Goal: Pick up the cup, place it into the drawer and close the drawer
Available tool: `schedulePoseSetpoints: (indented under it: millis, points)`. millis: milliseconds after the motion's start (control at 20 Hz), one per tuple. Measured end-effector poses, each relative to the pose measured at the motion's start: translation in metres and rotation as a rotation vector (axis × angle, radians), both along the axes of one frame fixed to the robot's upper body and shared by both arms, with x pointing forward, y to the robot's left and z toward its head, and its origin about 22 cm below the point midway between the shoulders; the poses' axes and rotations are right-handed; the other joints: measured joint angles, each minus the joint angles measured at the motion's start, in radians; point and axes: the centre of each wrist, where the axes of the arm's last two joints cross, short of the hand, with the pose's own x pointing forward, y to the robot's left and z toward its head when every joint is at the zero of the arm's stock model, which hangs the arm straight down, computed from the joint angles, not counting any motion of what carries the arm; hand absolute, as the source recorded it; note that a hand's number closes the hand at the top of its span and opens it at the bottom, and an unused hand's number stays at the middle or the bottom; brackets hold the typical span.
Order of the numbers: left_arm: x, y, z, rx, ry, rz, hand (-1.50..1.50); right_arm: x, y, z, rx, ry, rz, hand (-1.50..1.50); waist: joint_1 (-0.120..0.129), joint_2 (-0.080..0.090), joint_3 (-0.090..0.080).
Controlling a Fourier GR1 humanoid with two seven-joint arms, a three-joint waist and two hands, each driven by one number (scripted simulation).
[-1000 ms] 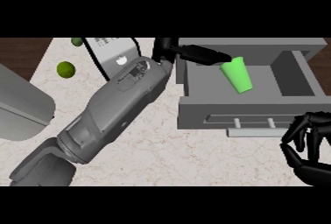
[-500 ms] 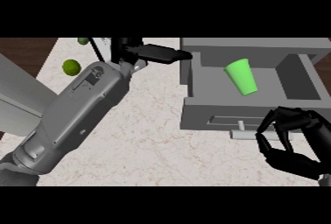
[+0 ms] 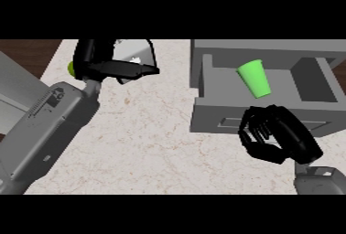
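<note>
The green cup [image 3: 255, 78] lies inside the open grey drawer [image 3: 223, 89] at the upper right, free of both hands. My right hand [image 3: 277, 135] hangs with curled fingers in front of the drawer's front panel and covers its handle. It holds nothing that I can see. My left hand [image 3: 111, 64] is over the counter to the left of the drawer, fingers stretched toward it, and is empty.
A small green fruit [image 3: 71, 67] peeks out behind my left wrist near the counter's left edge. A grey appliance [image 3: 20, 84] stands at the far left. Dark wood floor [image 3: 27, 50] shows beyond the counter's left edge.
My left hand has pulled back to the left, away from the drawer, leaving the cup inside. My right hand has moved up and left to the drawer's front.
</note>
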Motion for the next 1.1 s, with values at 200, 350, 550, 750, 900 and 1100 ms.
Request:
schedulePoseSetpoints:
  millis: [200,350,550,750,900,1100]
  points:
    - [-0.012,0.029,-0.014,-0.004,0.003,0.009,-1.5,0.021,0.01,-0.025,-0.148,-0.013,-0.008,1.5,0.008,0.003,0.0]
    - [-0.022,0.047,-0.019,-0.01,0.005,0.017,-1.5,0.04,0.018,-0.042,-0.226,-0.023,-0.005,1.5,0.002,0.004,0.0]
    - [-0.036,0.064,-0.029,-0.015,0.016,0.02,-1.5,0.068,0.029,-0.063,-0.272,-0.019,-0.011,1.5,-0.003,0.005,0.001]
    - [-0.046,0.083,-0.027,-0.01,0.013,0.024,-1.5,0.099,0.03,-0.07,-0.276,-0.014,-0.018,1.5,0.0,0.006,0.0]
    - [-0.05,0.092,-0.034,-0.017,0.012,0.029,-1.5,0.119,0.027,-0.071,-0.268,-0.003,-0.012,1.5,0.003,0.007,-0.001]
    - [-0.058,0.101,-0.036,-0.018,0.007,0.012,-1.5,0.14,0.015,-0.063,-0.258,0.033,-0.027,1.5,0.022,0.014,0.001]
